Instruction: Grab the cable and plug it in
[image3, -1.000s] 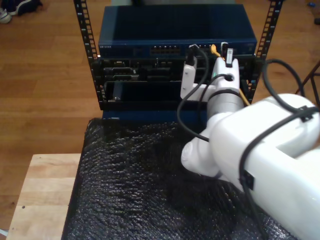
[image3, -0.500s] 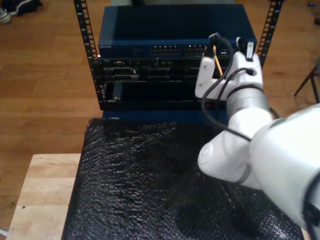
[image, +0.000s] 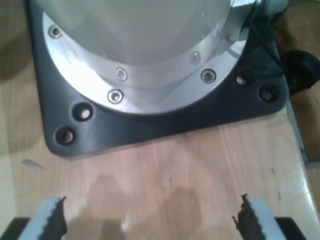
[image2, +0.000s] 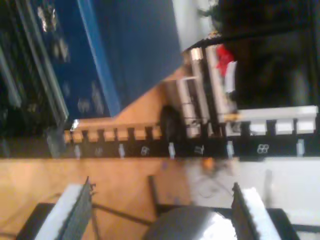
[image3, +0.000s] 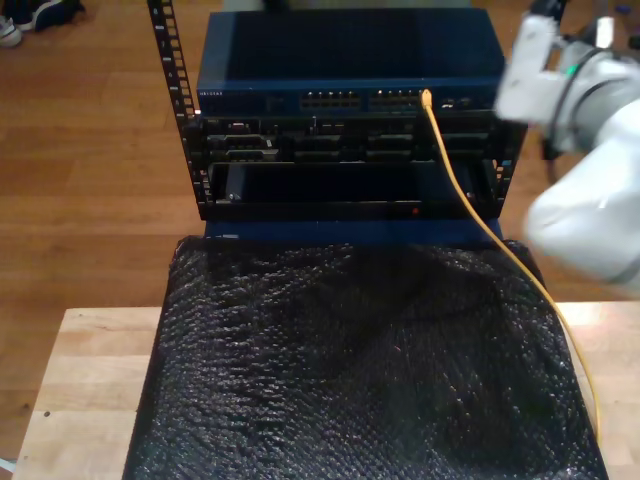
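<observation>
Our second gripper (image2: 159, 212) hangs with jaws spread wide and nothing between them, above wooden floor (image2: 100, 180), a perforated black rack rail (image2: 150, 147) and blue chassis (image2: 135, 50).

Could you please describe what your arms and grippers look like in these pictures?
The arm in the exterior view has a glossy white, rounded shell. My first gripper and second gripper both have pale fingers with black serrated pads on their inner faces.

Warm brown wood floor (image3: 90, 150) all round — a pale wooden tabletop (image3: 85, 385) under a crinkled black mat (image3: 340, 370).
</observation>
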